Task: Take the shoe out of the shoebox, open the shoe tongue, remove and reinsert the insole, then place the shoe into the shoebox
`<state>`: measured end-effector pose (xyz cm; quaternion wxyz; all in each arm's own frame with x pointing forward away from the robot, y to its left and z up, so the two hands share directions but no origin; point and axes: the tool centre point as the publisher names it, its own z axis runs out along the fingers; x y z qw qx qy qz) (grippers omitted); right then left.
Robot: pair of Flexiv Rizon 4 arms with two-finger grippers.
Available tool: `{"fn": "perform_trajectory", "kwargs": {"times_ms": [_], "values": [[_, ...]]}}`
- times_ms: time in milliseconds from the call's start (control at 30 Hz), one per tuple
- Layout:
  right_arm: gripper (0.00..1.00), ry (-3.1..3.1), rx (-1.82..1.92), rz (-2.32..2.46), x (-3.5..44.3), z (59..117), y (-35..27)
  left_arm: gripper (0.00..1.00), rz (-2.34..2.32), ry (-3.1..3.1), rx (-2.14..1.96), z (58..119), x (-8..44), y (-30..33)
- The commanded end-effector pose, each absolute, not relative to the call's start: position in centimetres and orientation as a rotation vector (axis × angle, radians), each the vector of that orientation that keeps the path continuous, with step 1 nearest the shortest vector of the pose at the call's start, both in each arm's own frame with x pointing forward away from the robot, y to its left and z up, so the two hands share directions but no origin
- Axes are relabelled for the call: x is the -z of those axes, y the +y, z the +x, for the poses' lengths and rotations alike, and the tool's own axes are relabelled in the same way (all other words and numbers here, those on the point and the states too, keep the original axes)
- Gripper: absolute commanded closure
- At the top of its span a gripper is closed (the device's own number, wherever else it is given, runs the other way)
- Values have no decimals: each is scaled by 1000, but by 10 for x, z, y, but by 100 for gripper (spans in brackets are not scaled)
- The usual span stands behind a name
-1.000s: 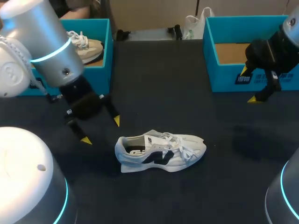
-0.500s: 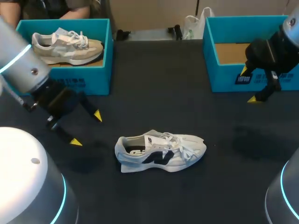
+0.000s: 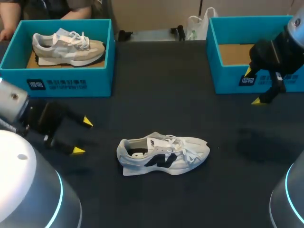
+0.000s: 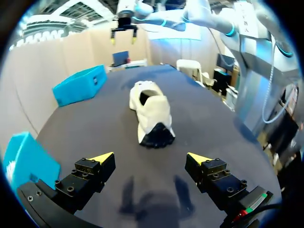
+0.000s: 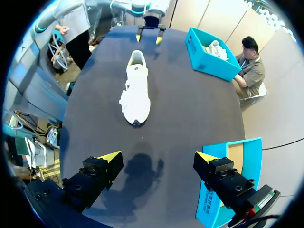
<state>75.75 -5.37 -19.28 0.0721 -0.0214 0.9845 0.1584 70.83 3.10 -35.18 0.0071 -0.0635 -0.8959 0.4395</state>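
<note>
White shoe [image 3: 163, 155] stands on its sole on the dark table, outside both boxes.
- Left gripper [image 3: 82, 136]: fingers spread wide, nothing held. The shoe sits ahead of it, apart from the tips, with the heel and collar opening turned its way.
- Right gripper [image 3: 251, 86]: also spread and empty. The shoe is well ahead of it, toe end nearer. The empty shoebox [image 3: 223, 80] is just beside its finger.
- Other shoebox [image 3: 66, 85], off to the left gripper's side, holds a beige shoe [image 3: 66, 45].

Judgement: take-out looks done; tongue-opening is the step in hand, not yet begun. Laces appear tied and the tongue flat. Next move probably calls for one gripper to steady the heel while the other comes down to the laces and pinches the tongue.
</note>
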Motion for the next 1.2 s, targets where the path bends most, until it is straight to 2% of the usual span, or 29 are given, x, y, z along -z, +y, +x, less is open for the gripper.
{"fn": "perform_trajectory", "kwargs": {"times_ms": [33,467,1200], "values": [[0,2959,-474,-63,194,758,-53,0,-126,-2764,-1511,711,369,31],[0,2959,-474,-63,194,758,-53,0,-55,-2637,-1649,710,362,29],[0,2959,-474,-63,194,758,-53,0,-55,-2637,-1649,710,362,29]]}}
